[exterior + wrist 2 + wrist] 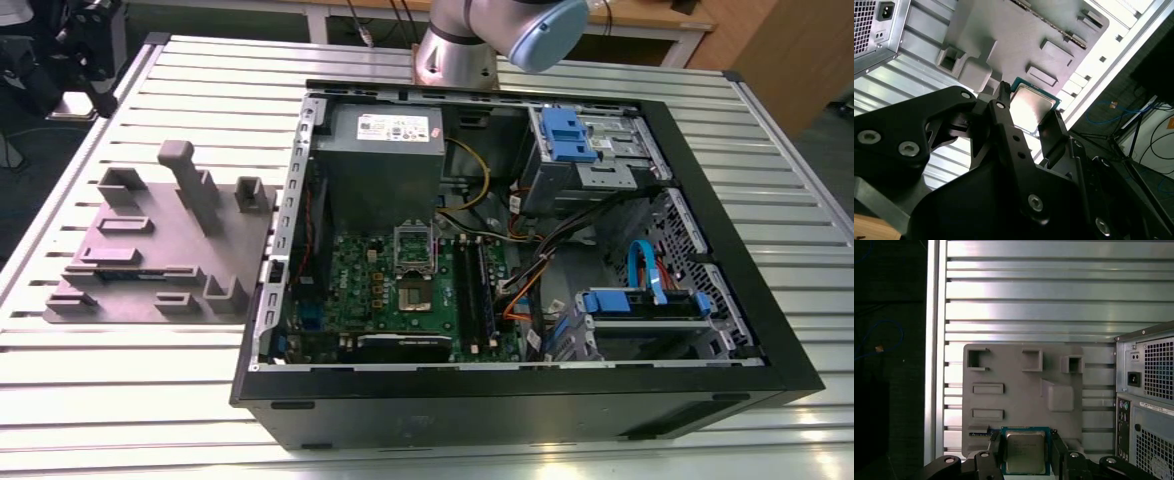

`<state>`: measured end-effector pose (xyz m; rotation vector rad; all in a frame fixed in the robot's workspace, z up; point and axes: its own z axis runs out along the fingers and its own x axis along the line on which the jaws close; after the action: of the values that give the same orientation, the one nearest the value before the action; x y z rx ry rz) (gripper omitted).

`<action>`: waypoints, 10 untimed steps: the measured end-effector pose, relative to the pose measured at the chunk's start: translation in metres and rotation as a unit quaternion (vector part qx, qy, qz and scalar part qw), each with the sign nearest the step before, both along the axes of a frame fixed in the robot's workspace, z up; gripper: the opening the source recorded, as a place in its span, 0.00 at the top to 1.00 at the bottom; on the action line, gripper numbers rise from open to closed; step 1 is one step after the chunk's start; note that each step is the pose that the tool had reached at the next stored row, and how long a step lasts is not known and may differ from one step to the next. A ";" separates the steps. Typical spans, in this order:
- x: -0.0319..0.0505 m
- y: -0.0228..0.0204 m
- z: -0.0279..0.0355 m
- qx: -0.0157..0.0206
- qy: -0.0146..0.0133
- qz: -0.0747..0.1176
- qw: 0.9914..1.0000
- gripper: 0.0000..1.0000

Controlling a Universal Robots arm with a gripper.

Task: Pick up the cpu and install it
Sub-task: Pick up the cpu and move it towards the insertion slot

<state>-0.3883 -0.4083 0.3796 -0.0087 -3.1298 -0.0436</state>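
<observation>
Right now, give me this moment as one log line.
gripper: shut on cpu | cpu: held over grey tray, outside computer case | install: not yet done

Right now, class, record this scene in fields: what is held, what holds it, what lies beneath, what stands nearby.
Held: small square silver-topped cpu
Holder: black two-finger gripper, shut on the cpu's edges
Beneath: grey moulded fixture plate on slatted metal table
Nearby: green motherboard inside open black computer case
</observation>
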 end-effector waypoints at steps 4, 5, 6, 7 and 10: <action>0.0011 0.0000 0.0000 0.000 0.000 0.000 1.000 0.53; 0.0013 0.0000 0.0000 0.000 0.000 0.000 1.000 0.53; 0.0016 0.0000 0.0000 0.000 0.000 0.000 1.000 0.53; 0.0021 0.0000 0.0000 0.000 0.000 0.000 1.000 0.53; 0.0032 0.0000 0.0000 0.000 0.000 0.000 1.000 0.53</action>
<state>-0.3850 -0.4083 0.3796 -0.0087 -3.1298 -0.0437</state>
